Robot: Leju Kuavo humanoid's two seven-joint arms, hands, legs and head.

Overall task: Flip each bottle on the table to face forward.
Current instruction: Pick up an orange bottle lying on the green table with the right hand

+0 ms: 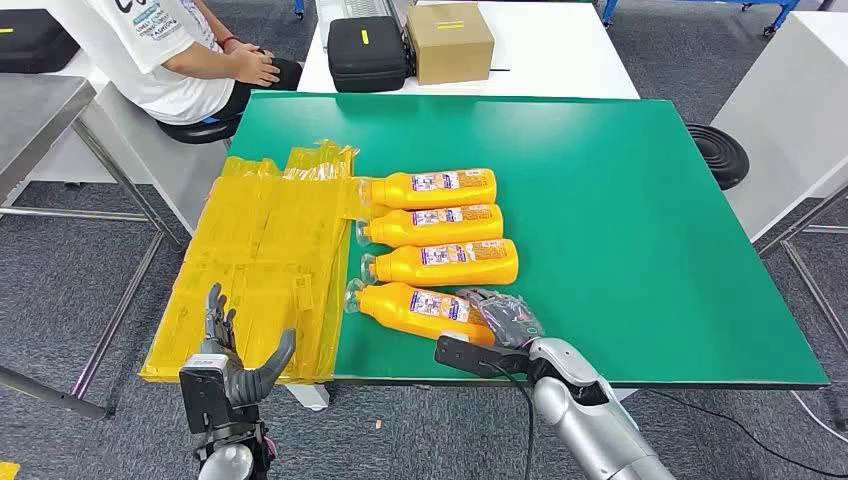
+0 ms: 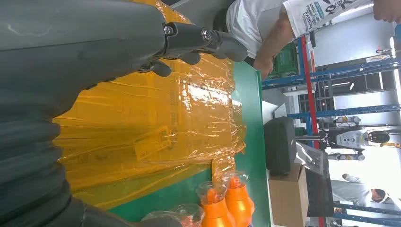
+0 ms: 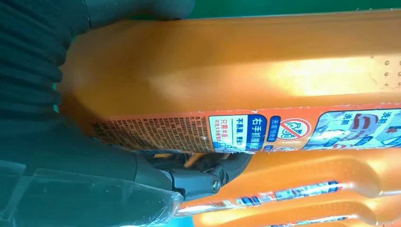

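While left hand (image 1: 232, 368) open, nearest bottle (image 1: 415, 307) in right hand (image 1: 505, 320) grip.

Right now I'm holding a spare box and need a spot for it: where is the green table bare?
The green table is bare right of the four orange bottles, out to its right edge, and behind them toward the cardboard box. Crowded: the left side under yellow plastic sheets, and the near edge where the right hand grips the nearest bottle.
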